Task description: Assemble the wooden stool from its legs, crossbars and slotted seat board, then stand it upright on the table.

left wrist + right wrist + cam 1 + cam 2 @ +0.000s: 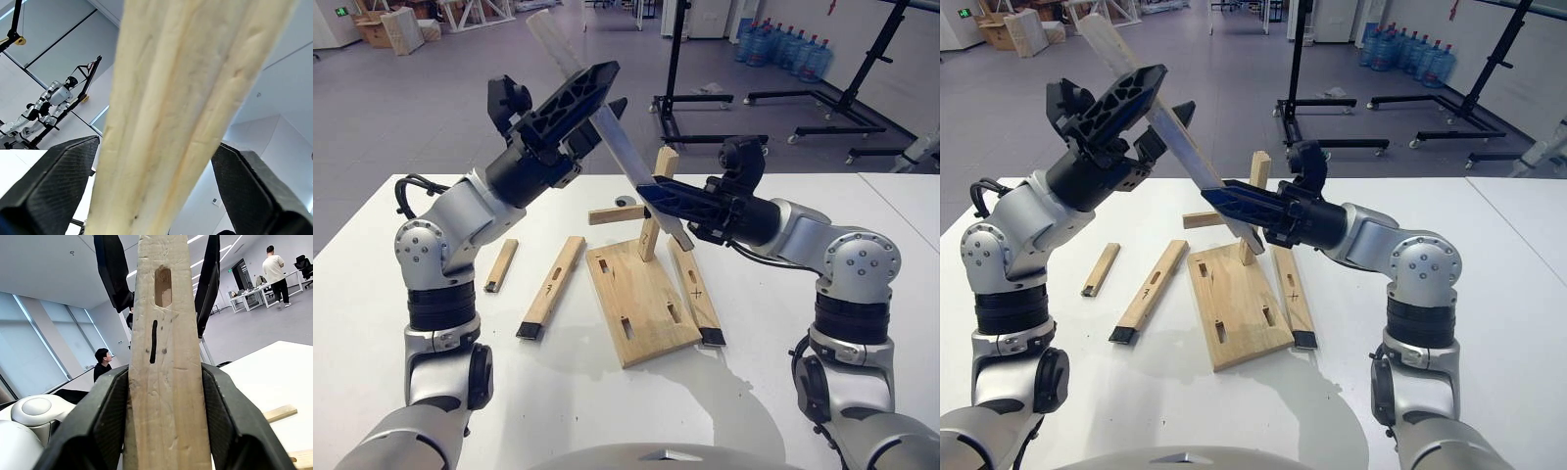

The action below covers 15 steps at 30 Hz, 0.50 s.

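Collision hazard from the head views: long leg (626, 157) slanted in the air, clamped high by the left gripper (607, 90) and low by the right gripper (658, 201), both closed around it, lower end just beside the upright leg (665, 164) standing in the slotted seat board (651, 294). Could knock that post out of its slot on any careless swing; could also wrench free of one grip under opposing pulls from two arms. Flat on the white table (362, 294): a loose leg (551, 286) left of the board, a second loose leg (697, 292) along its right edge, both dark-capped, plus a short crossbar (501, 264) and a far crossbar (613, 214) behind the post. From the left wrist: pale, coarse-grained softwood, square-edged, between ribbed black fingers (49, 191); likely slick enough to slide. From the right wrist: same leg, rectangular mortise (163, 286) and pen stroke on its face, snug between matte pads (105, 421).
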### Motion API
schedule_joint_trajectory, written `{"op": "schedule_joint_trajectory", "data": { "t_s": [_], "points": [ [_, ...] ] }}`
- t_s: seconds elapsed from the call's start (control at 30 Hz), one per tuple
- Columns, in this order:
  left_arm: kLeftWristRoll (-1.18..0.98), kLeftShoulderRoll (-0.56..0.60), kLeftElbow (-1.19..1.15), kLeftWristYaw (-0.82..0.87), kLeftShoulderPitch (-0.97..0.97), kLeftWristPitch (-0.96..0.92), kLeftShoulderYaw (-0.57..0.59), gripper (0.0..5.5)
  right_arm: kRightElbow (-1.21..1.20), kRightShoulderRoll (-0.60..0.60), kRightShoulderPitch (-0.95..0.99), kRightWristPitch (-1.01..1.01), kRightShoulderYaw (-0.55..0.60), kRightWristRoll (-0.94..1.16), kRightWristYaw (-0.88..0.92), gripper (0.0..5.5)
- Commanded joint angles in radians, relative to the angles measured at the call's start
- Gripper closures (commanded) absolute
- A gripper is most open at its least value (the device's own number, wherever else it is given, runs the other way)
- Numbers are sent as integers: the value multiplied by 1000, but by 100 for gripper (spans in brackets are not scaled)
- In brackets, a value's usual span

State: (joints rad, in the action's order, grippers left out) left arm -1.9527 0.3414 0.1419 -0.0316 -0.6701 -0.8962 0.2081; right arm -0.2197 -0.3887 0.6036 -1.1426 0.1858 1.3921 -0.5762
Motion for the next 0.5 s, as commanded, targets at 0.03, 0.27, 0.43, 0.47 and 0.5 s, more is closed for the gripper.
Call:
{"op": "schedule_joint_trajectory", "data": {
  "t_s": [0.03,0.27,0.43,0.47,0.5],
  "points": [
    [1,14,-14,4,-29,13,-8,148,-16,-7,-16,13,-11,-1,-4,350],
    [9,32,-13,-2,-21,7,-15,162,-16,-10,-23,22,-18,7,-1,350],
    [12,34,-10,-1,-15,10,-21,232,-20,-9,-26,24,-22,11,1,350],
    [13,35,-10,-1,-15,10,-22,249,-19,-8,-26,25,-23,12,2,350],
    [15,36,-10,-1,-15,9,-23,263,-18,-7,-25,25,-23,12,2,350]
  ]
}}
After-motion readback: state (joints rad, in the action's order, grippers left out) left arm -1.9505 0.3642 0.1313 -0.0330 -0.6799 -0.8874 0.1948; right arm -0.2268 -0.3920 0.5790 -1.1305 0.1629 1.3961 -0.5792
